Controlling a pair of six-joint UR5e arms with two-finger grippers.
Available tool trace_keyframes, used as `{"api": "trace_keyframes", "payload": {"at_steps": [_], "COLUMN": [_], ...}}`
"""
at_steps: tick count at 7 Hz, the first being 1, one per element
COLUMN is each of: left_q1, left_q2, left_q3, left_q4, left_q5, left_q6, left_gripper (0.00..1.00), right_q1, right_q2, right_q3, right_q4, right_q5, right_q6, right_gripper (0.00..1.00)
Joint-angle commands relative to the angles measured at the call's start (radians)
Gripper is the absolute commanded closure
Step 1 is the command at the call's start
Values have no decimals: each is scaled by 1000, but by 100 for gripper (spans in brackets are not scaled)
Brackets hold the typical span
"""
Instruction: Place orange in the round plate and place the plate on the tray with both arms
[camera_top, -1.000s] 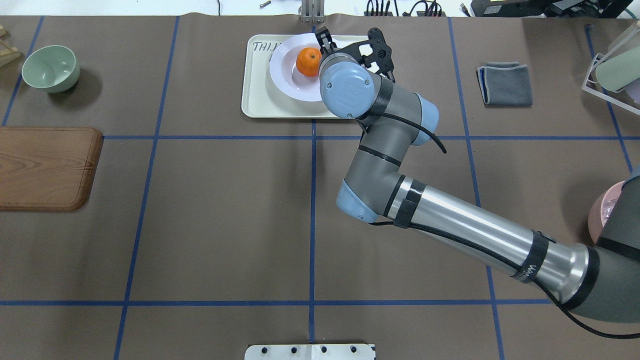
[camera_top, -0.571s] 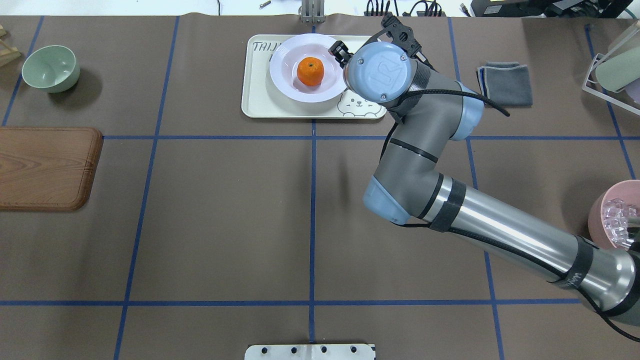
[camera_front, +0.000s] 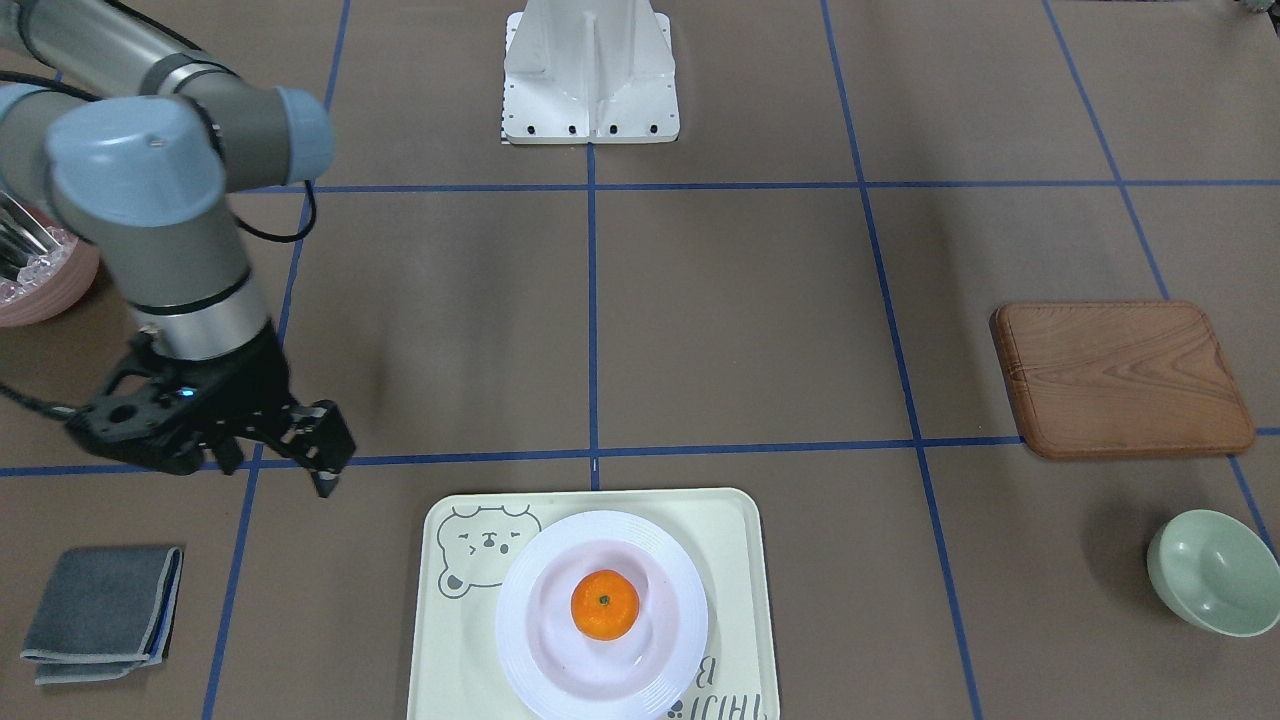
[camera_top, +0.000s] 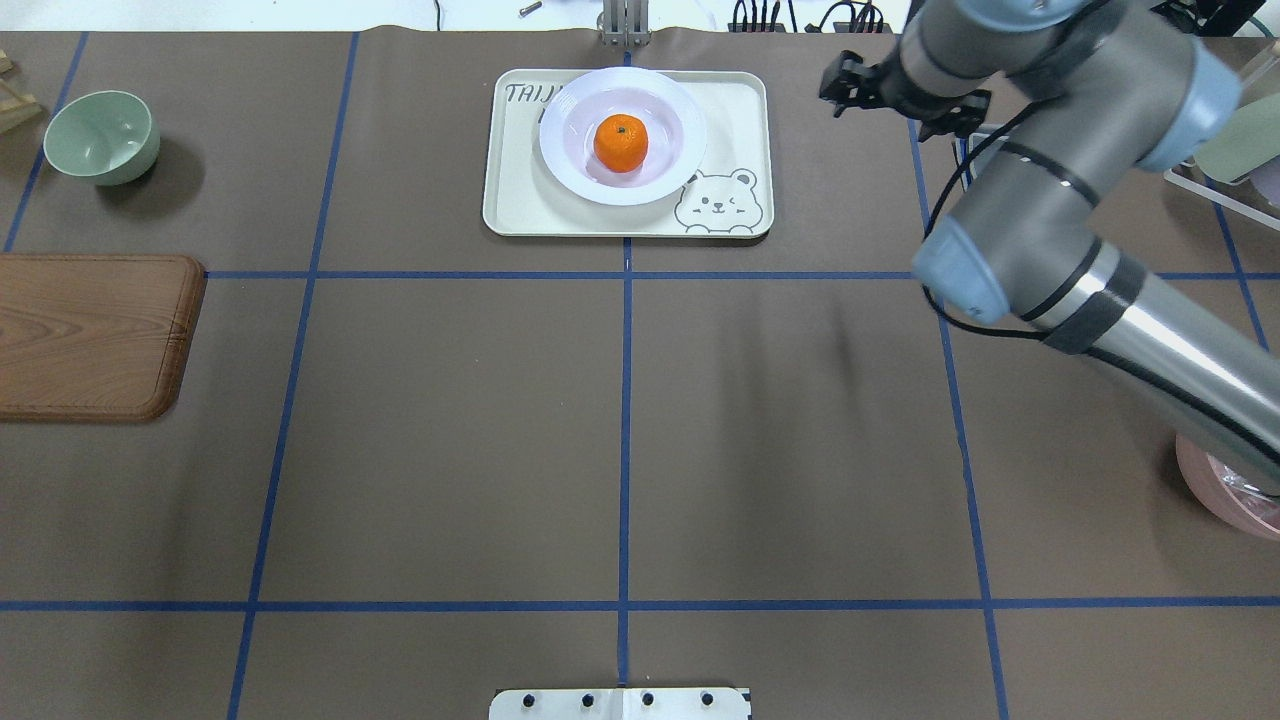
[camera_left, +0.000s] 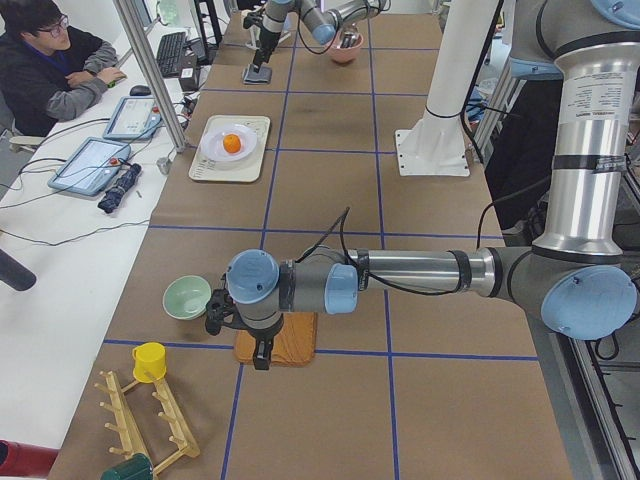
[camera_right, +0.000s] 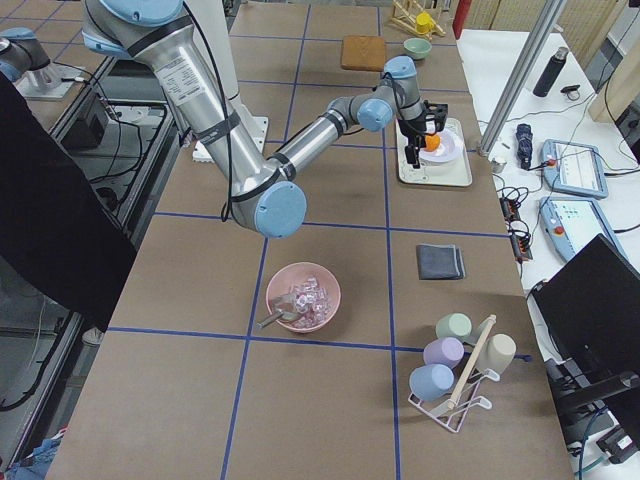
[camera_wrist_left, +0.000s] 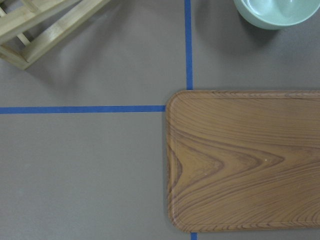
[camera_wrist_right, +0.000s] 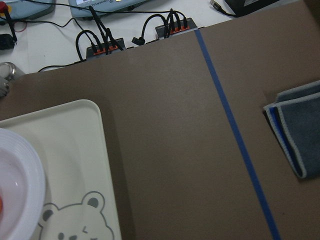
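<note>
orange (camera_top: 620, 142): one, small and round, bright peel with a green stem dot, sitting in the hollow of the round plate (camera_top: 672, 165).
round plate: one, glossy white, deep centre and wide ridged rim, resting on the tray (camera_top: 740, 110) and overlapping its lettered end.
tray: one, pale cream, rectangular with rounded corners, grey bear face in one corner, lying flat at the far side of the surface (camera_top: 450, 450).
right end effector (camera_front: 277, 462): one, black, fingers standing apart and gripping nothing, hovering off the tray's bear end, near the cloth (camera_front: 100, 610) and touching neither.
left end effector (camera_left: 238, 345): one, black, hanging over the wooden board (camera_top: 90, 335); spread wide open.
bowls: two, a smooth pale green bowl (camera_top: 100, 135) lying beyond the board, and a pink bowl (camera_right: 303, 297) holding clear, ice-like chunks.
wooden board: one, brown, showing strong grain and rounded corners.
cloth: one, grey, soft, lying folded.
surface: matte brown, carrying blue tape lines crossing in a grid.
</note>
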Motion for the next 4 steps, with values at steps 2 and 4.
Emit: {"api": "trace_keyframes", "payload": {"at_steps": [2, 4], "left_q1": [-3, -4], "left_q2": [82, 156], "left_q3": [-126, -174], "left_q4": [2, -1], "left_q5": [62, 55], "left_q6": [5, -4], "left_gripper": [1, 1], "right_q1": [306, 489], "right_q2": [-286, -470], "right_q3": [62, 62], "right_q4": [-3, 12], "right_q5": [198, 325], "right_q6": [-631, -882], "right_gripper": [0, 0]}}
